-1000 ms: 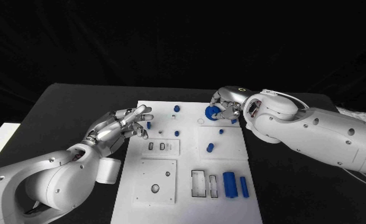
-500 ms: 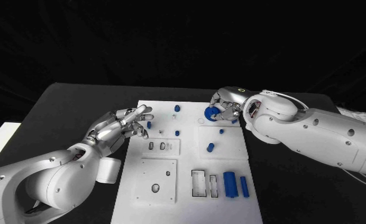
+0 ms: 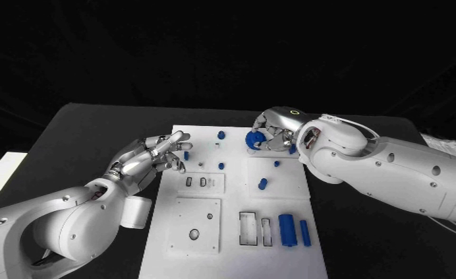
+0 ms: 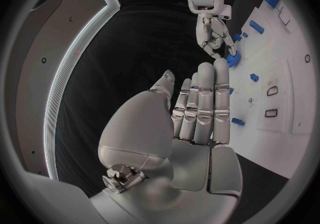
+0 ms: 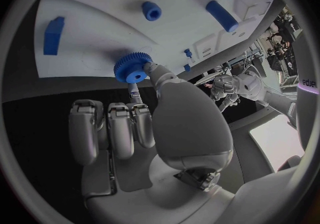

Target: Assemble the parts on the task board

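1. Where the right hand (image 3: 273,132) closes over the far right part of the task board (image 3: 214,239), a blue toothed gear (image 5: 133,68) is pinched at its fingertips; in the head view the gear is half hidden.
2. The gear's bore is seen in the right wrist view, but whether the gear touches the board cannot be told.
3. The left hand (image 3: 152,157) is held at the board's left edge, fingers straight and together, holding nothing.

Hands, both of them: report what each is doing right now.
Left hand: open, fingers straight, holding nothing, at the task board's left edge.
Right hand: pinching the blue gear.
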